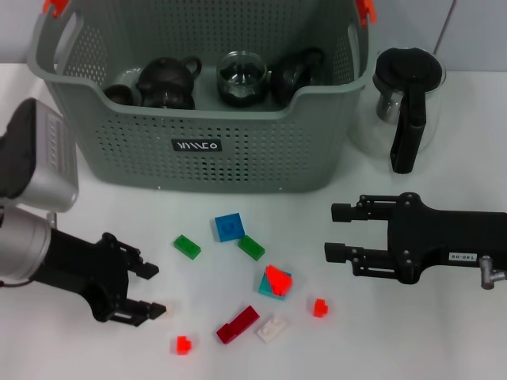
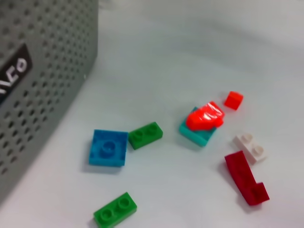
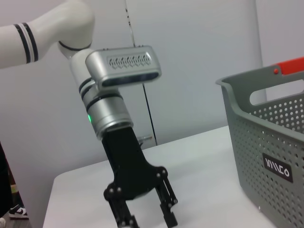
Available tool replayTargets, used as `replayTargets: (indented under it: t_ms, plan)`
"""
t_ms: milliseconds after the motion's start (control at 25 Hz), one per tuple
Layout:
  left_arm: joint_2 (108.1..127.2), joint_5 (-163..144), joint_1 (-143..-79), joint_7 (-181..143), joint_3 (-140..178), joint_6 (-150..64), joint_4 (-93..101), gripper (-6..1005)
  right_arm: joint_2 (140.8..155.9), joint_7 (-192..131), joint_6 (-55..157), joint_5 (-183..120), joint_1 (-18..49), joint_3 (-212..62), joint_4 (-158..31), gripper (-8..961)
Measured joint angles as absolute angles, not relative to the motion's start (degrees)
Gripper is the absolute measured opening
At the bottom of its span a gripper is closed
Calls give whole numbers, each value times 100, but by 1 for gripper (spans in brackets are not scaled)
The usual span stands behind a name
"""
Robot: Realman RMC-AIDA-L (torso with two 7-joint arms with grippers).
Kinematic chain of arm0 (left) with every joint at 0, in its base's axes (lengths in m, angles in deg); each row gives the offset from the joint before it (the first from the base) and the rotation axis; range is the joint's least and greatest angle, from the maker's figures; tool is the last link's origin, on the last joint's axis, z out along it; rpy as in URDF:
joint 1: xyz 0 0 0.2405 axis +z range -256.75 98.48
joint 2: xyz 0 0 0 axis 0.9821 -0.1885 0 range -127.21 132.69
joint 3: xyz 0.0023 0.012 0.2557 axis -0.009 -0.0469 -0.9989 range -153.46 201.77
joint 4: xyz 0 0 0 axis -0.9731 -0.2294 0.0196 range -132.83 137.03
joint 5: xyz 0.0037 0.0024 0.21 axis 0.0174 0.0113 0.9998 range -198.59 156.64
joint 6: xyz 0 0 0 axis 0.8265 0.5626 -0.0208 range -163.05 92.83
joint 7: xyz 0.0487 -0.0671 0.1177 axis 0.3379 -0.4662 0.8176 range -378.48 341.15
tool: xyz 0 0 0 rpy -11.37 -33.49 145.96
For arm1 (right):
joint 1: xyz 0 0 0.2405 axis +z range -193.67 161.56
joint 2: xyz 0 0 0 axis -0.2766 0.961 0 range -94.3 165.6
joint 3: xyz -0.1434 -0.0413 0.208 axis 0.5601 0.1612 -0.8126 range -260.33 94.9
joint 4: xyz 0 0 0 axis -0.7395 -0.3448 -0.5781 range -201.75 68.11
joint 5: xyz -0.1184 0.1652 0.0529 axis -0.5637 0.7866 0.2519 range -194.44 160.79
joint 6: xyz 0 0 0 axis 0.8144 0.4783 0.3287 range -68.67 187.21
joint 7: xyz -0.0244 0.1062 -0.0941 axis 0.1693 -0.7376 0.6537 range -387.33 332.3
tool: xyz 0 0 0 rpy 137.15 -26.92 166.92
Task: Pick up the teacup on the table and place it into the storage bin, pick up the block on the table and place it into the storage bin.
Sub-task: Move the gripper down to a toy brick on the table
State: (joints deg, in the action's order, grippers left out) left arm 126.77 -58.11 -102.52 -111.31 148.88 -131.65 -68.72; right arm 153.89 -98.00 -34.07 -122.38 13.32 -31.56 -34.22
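Now the grey-green perforated plastic storage bin with orange handle clips and a small black label stands at the far edge of the white tabletop, toward its left half. Inside it lie a dark brown teapot, a small dark teacup just beside that pot, a clear glass cup and another dark pot. To the bin's right, near the far right corner, stands a clear glass pitcher with a black handle.

Loose plastic blocks are scattered over the middle of the tabletop, in front of the bin: a blue square block, a green block touching its corner, a second green block farther left, a bright red piece sitting on a teal block, a small red cube, a dark red long block, a white block just beside it, and another small red cube near the front edge.

The left gripper hovers low near the front left of the tabletop, its black fingers spread apart and holding nothing, pointing toward the blocks. The right gripper hangs at the right side, level with the blocks, its fingers likewise parted and empty.
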Motion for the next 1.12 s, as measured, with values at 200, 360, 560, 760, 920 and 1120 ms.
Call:
replayTargets:
  t_ms: [200,360,560,760,920,1120]
  plan:
    - [12702,-5785,-10171,-11061,14769,-12964,-6757,600,15406,-9800,-3406,-12238,1330,-3156,-3429,645]
    - [12715,-5814,-10051,-10944,14707,-12733,-6744,582,15417,-9800,-3405,-12238,1329,-3156,-3430,645]
    - [12719,-5816,-9919,-10953,14488,-12460,-6739,541,15416,-9800,-3400,-12238,1330,-3156,-3431,646]
    - [12719,-5829,-9900,-10962,14464,-12429,-6728,529,15419,-9800,-3398,-12238,1330,-3156,-3431,646]
    - [12719,-5832,-9900,-10967,14426,-12364,-6682,529,15421,-9800,-3401,-12238,1330,-3156,-3430,645]
    - [12725,-5832,-9900,-11001,14318,-12185,-6627,525,15422,-9800,-3418,-12238,1330,-3156,-3430,645]
